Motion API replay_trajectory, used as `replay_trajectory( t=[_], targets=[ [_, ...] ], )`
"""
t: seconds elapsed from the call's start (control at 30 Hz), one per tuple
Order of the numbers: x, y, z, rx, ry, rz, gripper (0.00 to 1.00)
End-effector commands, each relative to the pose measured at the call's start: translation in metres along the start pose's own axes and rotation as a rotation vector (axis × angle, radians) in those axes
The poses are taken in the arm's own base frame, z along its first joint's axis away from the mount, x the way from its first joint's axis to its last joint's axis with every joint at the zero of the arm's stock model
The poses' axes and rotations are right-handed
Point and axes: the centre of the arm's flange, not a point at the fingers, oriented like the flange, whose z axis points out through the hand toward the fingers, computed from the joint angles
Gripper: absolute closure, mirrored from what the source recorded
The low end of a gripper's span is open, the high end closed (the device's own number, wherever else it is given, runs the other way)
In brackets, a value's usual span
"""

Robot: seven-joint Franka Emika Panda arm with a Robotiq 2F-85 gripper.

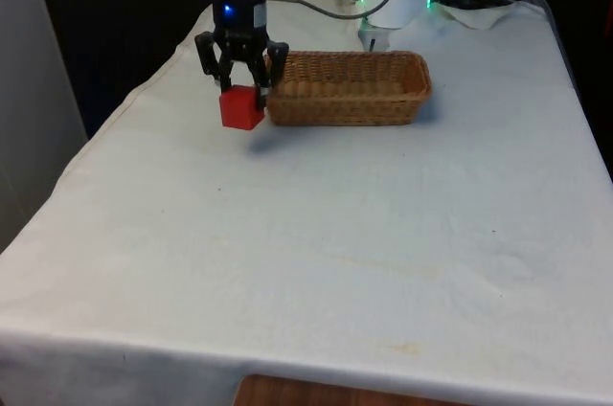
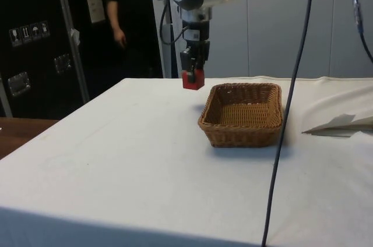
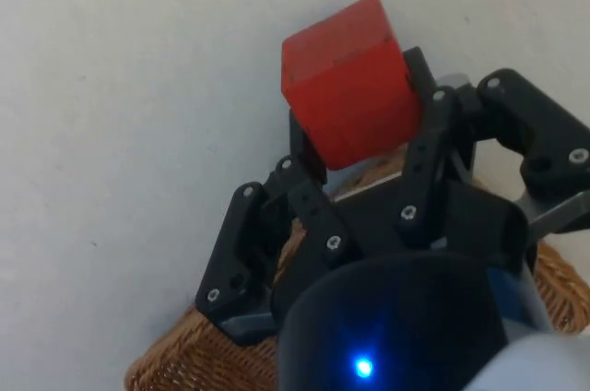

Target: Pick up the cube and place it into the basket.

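Note:
A red cube (image 1: pixel 241 107) hangs in the air, clamped between the black fingers of my gripper (image 1: pixel 243 92). It floats above the white cloth just off the end of the basket that lies toward the front view's left. The woven wicker basket (image 1: pixel 349 88) is rectangular and shallow, with nothing visible inside. From the side view the cube (image 2: pixel 193 78) sits higher than the basket's rim (image 2: pixel 242 86), beyond its far corner, held by the gripper (image 2: pixel 193 74). The wrist view has the cube (image 3: pixel 348 82) pinched in the gripper (image 3: pixel 355 128), with the basket's edge (image 3: pixel 198 354) beneath the hand.
A cable (image 2: pixel 287 101) hangs down across the side view near the basket. A person (image 2: pixel 113 8) stands by the dark cabinets beyond the table. Crumpled white cloth (image 2: pixel 341 123) lies at the side view's right.

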Motion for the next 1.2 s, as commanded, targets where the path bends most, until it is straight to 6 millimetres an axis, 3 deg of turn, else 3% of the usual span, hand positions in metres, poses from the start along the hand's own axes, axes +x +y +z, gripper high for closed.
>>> replay_trajectory(
  t=[0.0,0.67,1.17],
  targets=[
    [-0.002,0.0,-0.002,-0.009,0.007,0.001,0.97],
    [-0.007,-0.004,-0.032,0.042,0.043,0.0,0.97],
    [-0.025,-0.006,-0.049,0.068,0.063,-0.002,0.97]
  ],
)
